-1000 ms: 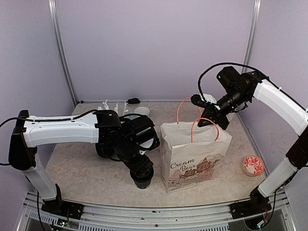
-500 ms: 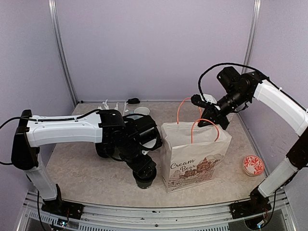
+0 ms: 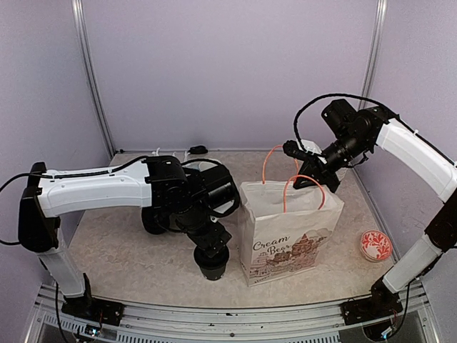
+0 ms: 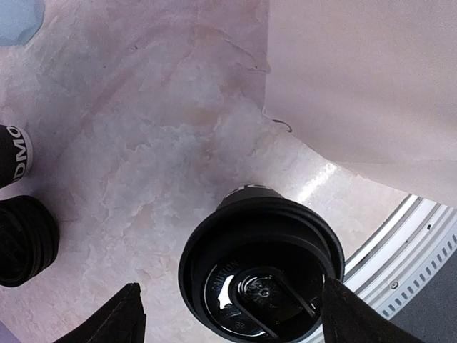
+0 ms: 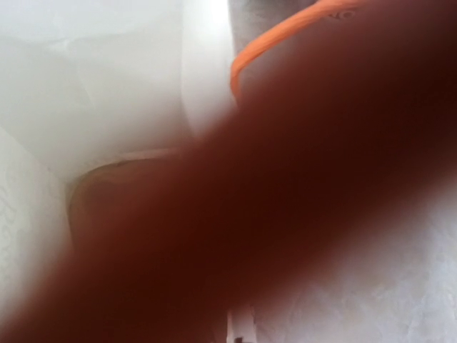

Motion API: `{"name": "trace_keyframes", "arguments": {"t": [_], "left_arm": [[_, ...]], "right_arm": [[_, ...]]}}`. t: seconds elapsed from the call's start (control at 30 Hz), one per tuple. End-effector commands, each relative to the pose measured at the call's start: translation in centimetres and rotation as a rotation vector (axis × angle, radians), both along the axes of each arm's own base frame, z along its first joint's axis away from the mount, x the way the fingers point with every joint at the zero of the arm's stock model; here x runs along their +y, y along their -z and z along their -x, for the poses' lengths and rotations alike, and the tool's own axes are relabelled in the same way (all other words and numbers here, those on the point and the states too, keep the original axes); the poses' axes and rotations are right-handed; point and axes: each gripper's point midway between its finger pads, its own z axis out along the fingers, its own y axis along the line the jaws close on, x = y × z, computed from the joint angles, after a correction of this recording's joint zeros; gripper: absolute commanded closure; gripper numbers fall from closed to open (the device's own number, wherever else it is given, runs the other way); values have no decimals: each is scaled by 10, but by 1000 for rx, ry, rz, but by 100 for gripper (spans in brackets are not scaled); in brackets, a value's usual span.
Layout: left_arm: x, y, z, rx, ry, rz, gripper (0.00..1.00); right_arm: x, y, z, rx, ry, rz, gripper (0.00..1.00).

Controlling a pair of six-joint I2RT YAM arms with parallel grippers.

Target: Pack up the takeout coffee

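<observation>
Fingers spread, our left gripper (image 4: 239,321) straddles the lidded takeout coffee cup (image 4: 260,275), upright on the table (image 4: 143,143) just beside the paper bag (image 3: 289,236). We judge the cup light and crushable, so it is best gripped on the wall below the lid. Our right gripper (image 3: 315,179), pressed shut, hangs at the orange handle (image 5: 246,61). The table's near edge crowds the cup, and the bag's mouth gapes.

My booth's got plain pale purple walls (image 3: 228,71) all round, silver posts (image 3: 91,78) in the back corners, a mottled beige tabletop (image 3: 118,254), ribbed metal rail (image 3: 235,314) up front. Soft, even light.
</observation>
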Motion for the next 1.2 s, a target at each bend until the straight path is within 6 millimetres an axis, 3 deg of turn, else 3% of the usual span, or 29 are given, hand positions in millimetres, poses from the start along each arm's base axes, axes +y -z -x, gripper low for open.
{"name": "trace_keyframes", "arguments": {"t": [0.0, 0.13, 0.73, 0.97, 1.17], "left_arm": [[-4, 2, 17, 55, 26, 32, 17], [-6, 13, 27, 95, 50, 21, 16], [-4, 35, 21, 89, 54, -40, 24], [10, 48, 17, 70, 42, -114, 23], [4, 42, 19, 60, 54, -84, 21]], "right_arm": [[4, -1, 10, 21, -18, -11, 100], [5, 0, 11, 22, -19, -8, 100], [5, 0, 14, 29, -17, -13, 100], [10, -2, 11, 41, 5, -20, 100], [12, -2, 2, 47, 35, -10, 100]]}}
